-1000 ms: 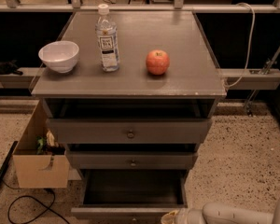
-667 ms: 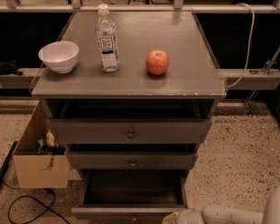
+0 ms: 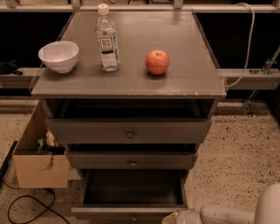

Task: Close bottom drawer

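My hand (image 3: 176, 217) sits low at the front corner of the pulled-out bottom drawer (image 3: 130, 191); its grip I cannot tell.

On bench (image 3: 186, 78), left to right: bowl (image 3: 59, 56), bottle (image 3: 107, 40), apple (image 3: 157, 62). Beneath, at near edge, bottom drawer (image 3: 130, 190), open. On floor (image 3: 233, 153) at left, box (image 3: 39, 169). At near right, beside its front corner, end effector (image 3: 175, 217).

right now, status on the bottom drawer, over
Gripper low, by the bottom drawer front, right end. Drawer pulled out, not yet closed. Cardboard box left of cabinet, off drawer's path.
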`<state>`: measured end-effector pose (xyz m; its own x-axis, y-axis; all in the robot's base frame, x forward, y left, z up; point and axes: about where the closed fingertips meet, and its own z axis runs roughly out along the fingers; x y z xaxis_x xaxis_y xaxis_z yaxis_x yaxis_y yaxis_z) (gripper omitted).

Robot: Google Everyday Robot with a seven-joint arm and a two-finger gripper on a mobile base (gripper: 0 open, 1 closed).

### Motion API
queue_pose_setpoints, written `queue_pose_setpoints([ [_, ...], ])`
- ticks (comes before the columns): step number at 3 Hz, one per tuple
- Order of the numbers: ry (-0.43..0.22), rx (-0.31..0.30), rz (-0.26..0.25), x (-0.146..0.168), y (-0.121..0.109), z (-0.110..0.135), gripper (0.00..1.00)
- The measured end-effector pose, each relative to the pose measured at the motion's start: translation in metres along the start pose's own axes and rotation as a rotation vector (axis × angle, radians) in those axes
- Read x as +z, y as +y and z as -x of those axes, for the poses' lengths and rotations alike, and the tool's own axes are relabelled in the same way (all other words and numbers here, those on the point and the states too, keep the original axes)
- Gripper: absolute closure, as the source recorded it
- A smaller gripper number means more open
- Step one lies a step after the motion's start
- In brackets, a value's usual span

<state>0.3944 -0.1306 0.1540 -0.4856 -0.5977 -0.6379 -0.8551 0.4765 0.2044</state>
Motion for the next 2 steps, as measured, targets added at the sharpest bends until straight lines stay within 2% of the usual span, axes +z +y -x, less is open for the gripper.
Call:
queue_pose_setpoints([
  [2, -0.001, 0.002, 0.004, 0.0009, 0.0012, -0.0002, 0.37],
])
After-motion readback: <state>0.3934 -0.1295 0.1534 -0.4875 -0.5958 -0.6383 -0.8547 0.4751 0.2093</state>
